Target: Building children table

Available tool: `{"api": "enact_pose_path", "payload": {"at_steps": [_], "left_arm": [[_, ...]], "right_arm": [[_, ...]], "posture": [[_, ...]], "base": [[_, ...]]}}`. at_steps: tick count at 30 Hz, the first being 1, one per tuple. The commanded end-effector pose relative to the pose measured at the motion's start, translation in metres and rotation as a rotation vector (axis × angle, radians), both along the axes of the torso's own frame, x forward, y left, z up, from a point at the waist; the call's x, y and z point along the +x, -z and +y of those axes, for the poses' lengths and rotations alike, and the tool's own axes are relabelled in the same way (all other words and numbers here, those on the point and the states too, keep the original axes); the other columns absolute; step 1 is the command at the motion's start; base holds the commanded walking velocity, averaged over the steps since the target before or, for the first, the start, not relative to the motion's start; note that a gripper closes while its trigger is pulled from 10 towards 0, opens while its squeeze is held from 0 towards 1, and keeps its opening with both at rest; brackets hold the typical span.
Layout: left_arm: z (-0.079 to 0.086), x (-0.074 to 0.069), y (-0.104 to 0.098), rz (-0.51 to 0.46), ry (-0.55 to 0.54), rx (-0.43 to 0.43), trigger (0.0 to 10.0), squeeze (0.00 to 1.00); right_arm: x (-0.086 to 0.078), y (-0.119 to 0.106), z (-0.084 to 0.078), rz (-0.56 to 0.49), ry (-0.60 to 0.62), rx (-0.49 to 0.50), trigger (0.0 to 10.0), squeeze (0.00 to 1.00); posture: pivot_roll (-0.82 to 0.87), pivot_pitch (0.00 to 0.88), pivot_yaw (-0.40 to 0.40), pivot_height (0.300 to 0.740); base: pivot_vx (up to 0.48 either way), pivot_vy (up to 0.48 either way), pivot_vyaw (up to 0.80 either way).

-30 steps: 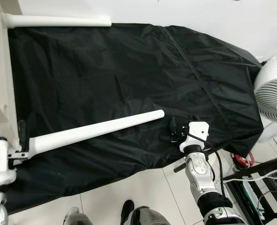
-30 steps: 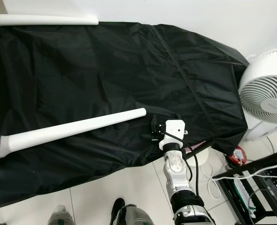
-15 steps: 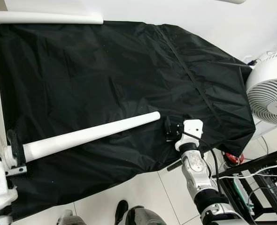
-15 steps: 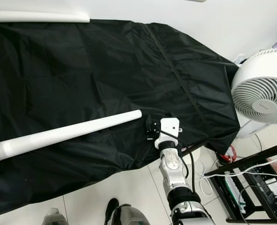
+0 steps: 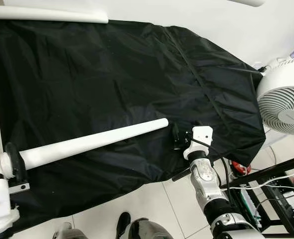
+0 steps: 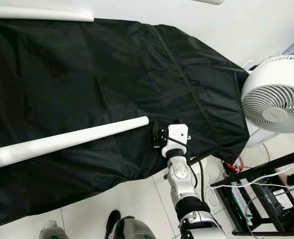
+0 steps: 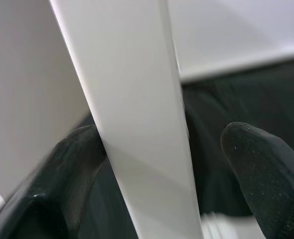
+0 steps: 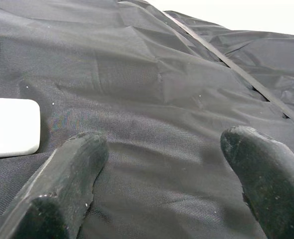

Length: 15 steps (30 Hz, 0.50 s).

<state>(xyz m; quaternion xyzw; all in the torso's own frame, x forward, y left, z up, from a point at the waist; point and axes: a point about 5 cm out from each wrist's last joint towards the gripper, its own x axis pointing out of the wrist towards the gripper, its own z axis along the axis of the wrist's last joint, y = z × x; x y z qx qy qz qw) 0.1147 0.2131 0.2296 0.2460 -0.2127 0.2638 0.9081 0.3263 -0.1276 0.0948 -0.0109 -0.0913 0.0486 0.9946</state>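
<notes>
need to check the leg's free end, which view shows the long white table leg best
Left eye view: the table leg lies full length across the black cover. Right eye view matches it. Left wrist view shows the tabletop's edge between fingers; right wrist view just the tip.

1. So the whole work surface is a big raised slab covered by a crinkly black nylon sheet (image 5: 112,84), draped over the edges and hanging down toward the pale tiled floor (image 5: 152,204).
2. A stitched seam (image 6: 187,84) runs diagonally across the right part of the sheet.
3. A long white tapered table leg (image 5: 92,142) lies slanted across the near part of the sheet, rounded tip pointing right.
4. Along the far edge there's a second white round table leg (image 5: 52,15) lying roughly sideways on the sheet.
</notes>
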Motion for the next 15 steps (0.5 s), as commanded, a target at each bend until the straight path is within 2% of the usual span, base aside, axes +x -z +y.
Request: {"api": "enact_pose_path", "payload": {"at_steps": [1,5,7,10,15], "left_arm": [[0.005,-0.007,-0.014,-0.127,-0.133,0.014,10.0,0.0],[0.006,-0.005,-0.021,-0.173,-0.138,0.026,10.0,0.0],[0.007,0.0,-0.037,-0.282,-0.142,0.074,10.0,0.0],[0.005,0.002,-0.044,-0.344,-0.134,0.096,10.0,0.0],[0.001,0.005,-0.052,-0.391,-0.116,0.12,10.0,0.0]], "right_arm": [[-0.005,0.019,0.009,0.101,-0.057,-0.031,10.0,0.0],[-0.004,0.018,0.01,0.1,-0.058,-0.03,10.0,0.0],[-0.002,0.017,0.011,0.097,-0.062,-0.029,10.0,0.0],[-0.002,0.016,0.012,0.096,-0.066,-0.028,10.0,0.0],[0.0,0.015,0.013,0.096,-0.068,-0.028,10.0,0.0]], "posture": [[0.45,0.217,-0.252,0.74],[0.45,0.214,-0.254,0.74],[0.45,0.21,-0.259,0.74],[0.45,0.207,-0.264,0.74],[0.46,0.204,-0.269,0.74]], "base": [[0.0,0.0,0.0],[0.0,0.0,0.0],[0.0,0.0,0.0],[0.0,0.0,0.0],[0.0,0.0,0.0]]}}
